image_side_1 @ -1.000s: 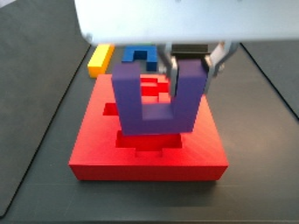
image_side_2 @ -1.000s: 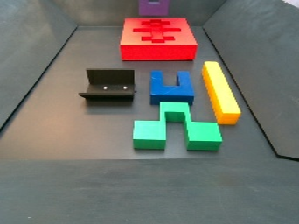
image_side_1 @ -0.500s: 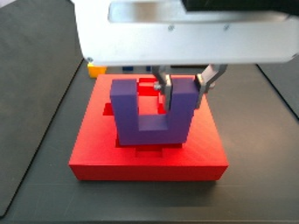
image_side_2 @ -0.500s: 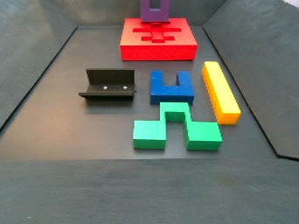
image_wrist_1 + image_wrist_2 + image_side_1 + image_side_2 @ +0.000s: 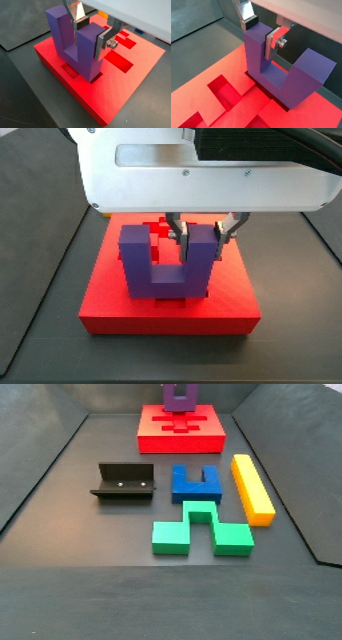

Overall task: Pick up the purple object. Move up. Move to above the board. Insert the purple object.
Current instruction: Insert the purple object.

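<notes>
My gripper (image 5: 85,32) is shut on one prong of the purple object (image 5: 72,47), a U-shaped block held with its prongs up. Its bar sits low, at a recessed slot near one end of the red board (image 5: 130,87). A silver finger (image 5: 274,43) presses on the prong's side in a wrist view, where the gripper (image 5: 261,34), the purple object (image 5: 288,80) and the board (image 5: 204,105) all show. In a side view the gripper (image 5: 201,233) holds the purple object (image 5: 167,273) over the board (image 5: 114,308). The other view shows the purple object (image 5: 178,396) on the board (image 5: 154,439) at the far end.
On the dark floor in front of the board stand the fixture (image 5: 123,481), a blue notched block (image 5: 197,482), a yellow bar (image 5: 251,487) and a green notched block (image 5: 201,529). Sloping dark walls bound the floor on both sides.
My gripper has come down with the purple object, from above the board until the bar reaches the slot. The other blocks have not moved.
</notes>
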Available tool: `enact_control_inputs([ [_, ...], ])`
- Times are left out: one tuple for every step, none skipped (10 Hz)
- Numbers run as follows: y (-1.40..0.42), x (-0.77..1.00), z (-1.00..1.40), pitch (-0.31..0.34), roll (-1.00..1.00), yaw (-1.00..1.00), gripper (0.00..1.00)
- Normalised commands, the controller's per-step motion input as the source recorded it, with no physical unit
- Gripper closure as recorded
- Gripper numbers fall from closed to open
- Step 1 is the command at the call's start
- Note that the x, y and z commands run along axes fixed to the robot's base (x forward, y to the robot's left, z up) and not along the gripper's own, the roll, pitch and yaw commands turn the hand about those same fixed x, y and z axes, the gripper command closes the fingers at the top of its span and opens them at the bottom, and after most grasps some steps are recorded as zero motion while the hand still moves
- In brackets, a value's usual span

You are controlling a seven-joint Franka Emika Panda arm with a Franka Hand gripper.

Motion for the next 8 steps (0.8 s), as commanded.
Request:
enact_control_inputs([
  [0.0,-0.01,-0.08,0.011,0.02,-0.01,1.0],
  [0.0,0.0,-0.04,0.011,0.0,0.0,1.0],
  [0.03,0.07,-0.06,0.029,0.01,0.0,1.0],
  [0.04,0.05,-0.05,0.036,0.01,0.0,1.0],
  [0.01,0.02,-0.03,0.031,0.0,-0.06,1.0],
  [0.06,0.02,0.0,0.033,0.0,-0.11,1.0],
  [0.0,0.0,-0.05,0.05,0.0,-0.09,1.0],
  [0.0,0.04,-0.12,0.006,0.01,-0.09,1.0],
])
